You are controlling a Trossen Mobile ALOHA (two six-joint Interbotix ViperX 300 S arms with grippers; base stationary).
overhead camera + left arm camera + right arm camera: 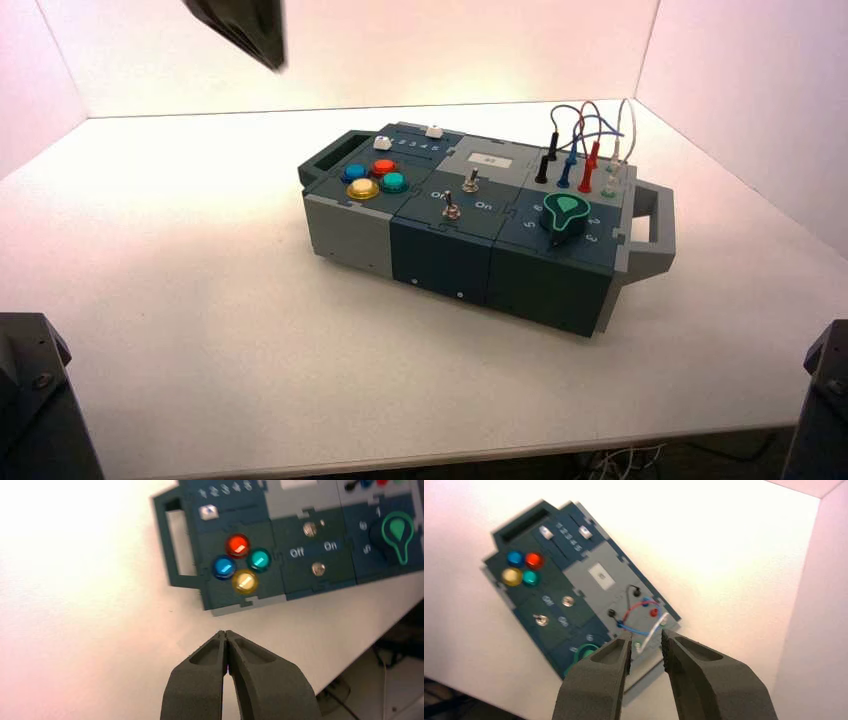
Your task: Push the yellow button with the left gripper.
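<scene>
The left tool (226, 632) hung in the air, apart from the box (470, 215), its two fingers pressed together with nothing between them. The yellow button (363, 188) sat near the near edge of the box's left part, the nearest of a cluster with the blue button (355, 172), the red button (384, 167) and the teal button (394, 182). The right tool (647, 634) was moving in the air, outside the high view, its fingers spread with a gap between them.
</scene>
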